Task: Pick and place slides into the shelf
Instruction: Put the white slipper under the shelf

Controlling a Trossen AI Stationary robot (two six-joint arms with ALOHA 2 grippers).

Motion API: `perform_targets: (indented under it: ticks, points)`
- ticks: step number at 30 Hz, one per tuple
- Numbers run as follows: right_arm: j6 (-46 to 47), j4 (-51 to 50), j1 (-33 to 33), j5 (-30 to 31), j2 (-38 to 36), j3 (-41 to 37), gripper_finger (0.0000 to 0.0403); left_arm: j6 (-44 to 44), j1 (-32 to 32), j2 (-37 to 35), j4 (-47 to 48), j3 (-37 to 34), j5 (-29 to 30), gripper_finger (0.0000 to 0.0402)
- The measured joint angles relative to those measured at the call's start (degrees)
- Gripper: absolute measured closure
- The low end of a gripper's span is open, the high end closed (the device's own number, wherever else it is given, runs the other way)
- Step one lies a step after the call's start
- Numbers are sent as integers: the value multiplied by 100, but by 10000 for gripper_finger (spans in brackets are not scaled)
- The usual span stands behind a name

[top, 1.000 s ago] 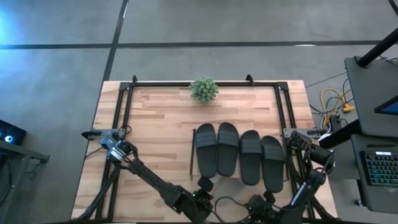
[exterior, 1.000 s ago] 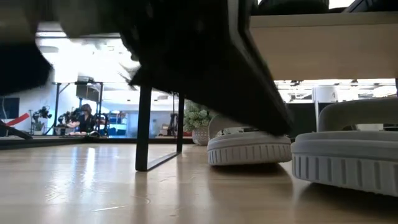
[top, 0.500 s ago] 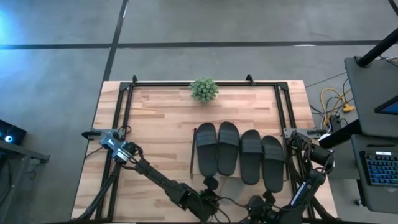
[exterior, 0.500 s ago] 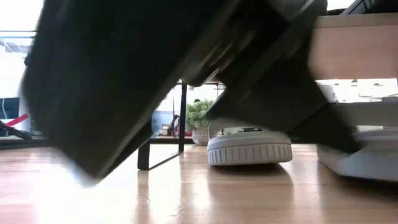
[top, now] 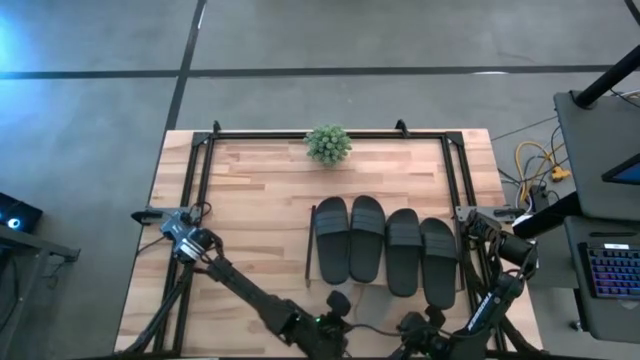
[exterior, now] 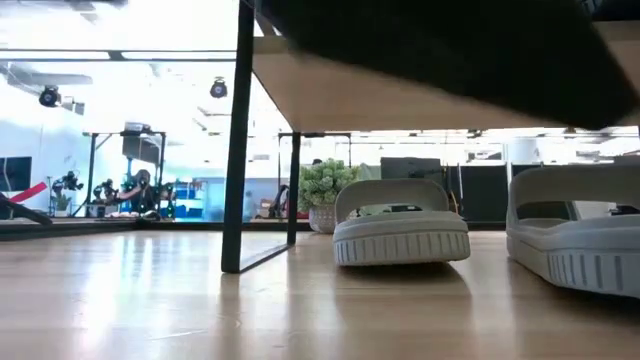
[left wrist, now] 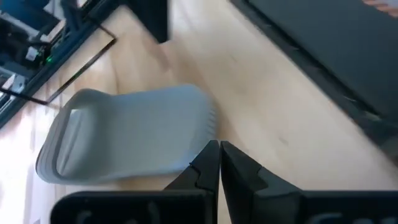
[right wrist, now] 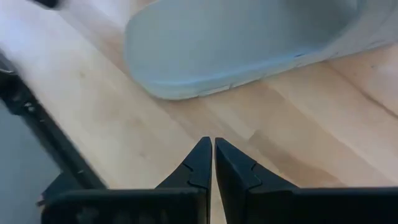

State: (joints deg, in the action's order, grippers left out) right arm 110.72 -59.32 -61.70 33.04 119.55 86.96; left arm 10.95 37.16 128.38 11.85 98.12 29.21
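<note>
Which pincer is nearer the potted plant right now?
Left, narrowly. The left pincer sits by the table's near edge, below the black slides; the right pincer is farther from the potted plant.

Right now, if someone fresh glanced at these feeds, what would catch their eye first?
Probably the four black slides lined up side by side on the shelf in the middle of the table. Next, the two light grey slides under it on the wooden tabletop, seen clearly from table height. A small green potted plant stands at the table's far edge, and both arms sit low at the near edge, left gripper and right gripper shut and empty.
</note>
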Motion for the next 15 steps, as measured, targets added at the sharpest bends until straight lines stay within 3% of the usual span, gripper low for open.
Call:
perform_targets:
  ticks: [6,15]
  points:
    - [-272,16,150,-3,0,-370,390,-5,427,-138,730,-4,138,402]
    - [-856,21,609,76,0,-890,390,-320,683,-171,880,-65,178,402]
